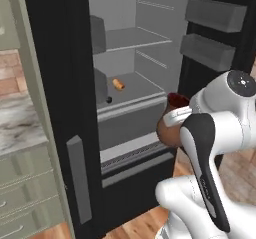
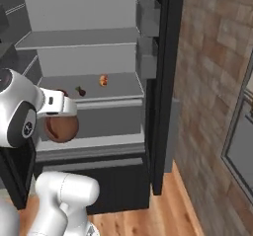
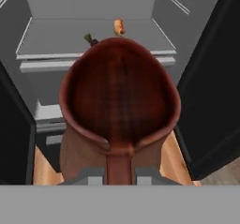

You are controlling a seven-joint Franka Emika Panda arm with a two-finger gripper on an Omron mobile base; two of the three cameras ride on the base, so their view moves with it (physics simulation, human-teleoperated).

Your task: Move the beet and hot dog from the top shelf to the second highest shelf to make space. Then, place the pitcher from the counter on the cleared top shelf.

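Note:
My gripper (image 3: 119,175) is shut on the thin handle of the reddish-brown pitcher (image 3: 119,96), which hangs upright in front of the open refrigerator. The pitcher (image 1: 169,130) (image 2: 61,127) sits level with the drawer below the second highest shelf (image 1: 142,85) (image 2: 118,84). On that shelf lie the hot dog (image 1: 118,84) (image 2: 103,80) (image 3: 119,26) and, nearer the front lip, the beet (image 1: 109,100) (image 2: 80,91) (image 3: 90,40). Above it, the top shelf (image 1: 140,37) (image 2: 79,38) is bare. The marbled counter (image 1: 20,128) lies far left.
The refrigerator's left door (image 1: 55,108) with its grey handle (image 1: 80,178) stands open between the counter and the shelves. The right door carries grey bins (image 1: 210,48). A brick wall (image 2: 212,106) runs along the right, above the wooden floor (image 2: 173,215).

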